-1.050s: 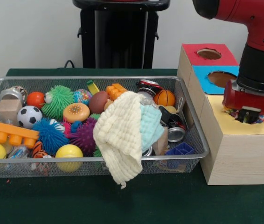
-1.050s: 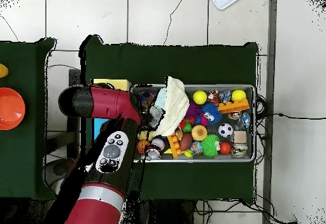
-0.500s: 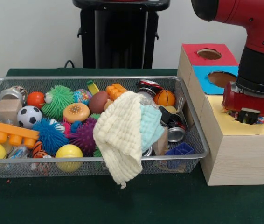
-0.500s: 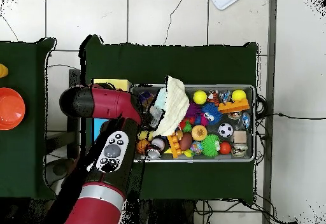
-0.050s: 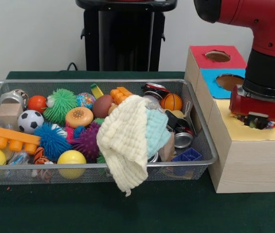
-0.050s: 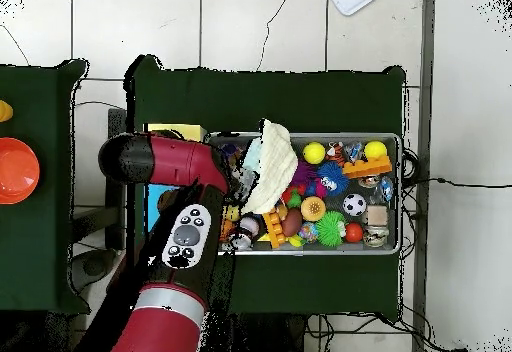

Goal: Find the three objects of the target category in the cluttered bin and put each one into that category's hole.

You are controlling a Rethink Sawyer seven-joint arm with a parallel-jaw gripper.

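My gripper [image 5: 257, 121] hangs low over the yellow top [image 5: 232, 132] of the wooden box, right at that section's hole. Its red wrist hides the tips, and a bit of something colourful [image 5: 274, 124] shows at the hole's edge. The wire bin [image 5: 201, 133] to the left holds a cream cloth [image 5: 124, 143] draped over its front rim, a pale blue cloth [image 5: 156, 128], a soccer ball [image 5: 29, 121], a small basketball [image 5: 171, 101], spiky balls, cans and blocks. In the overhead view the red arm [image 6: 170, 163] covers the box and the gripper.
The box also has a red section with a hole [image 5: 217, 56] and a blue section with a hole [image 5: 231, 80], both behind the yellow one. An orange block [image 5: 6, 137] lies at the bin's left. A black stand [image 5: 123, 39] rises behind the table.
The arm has shifted slightly toward the bin over the box. Nothing in the bin has moved.
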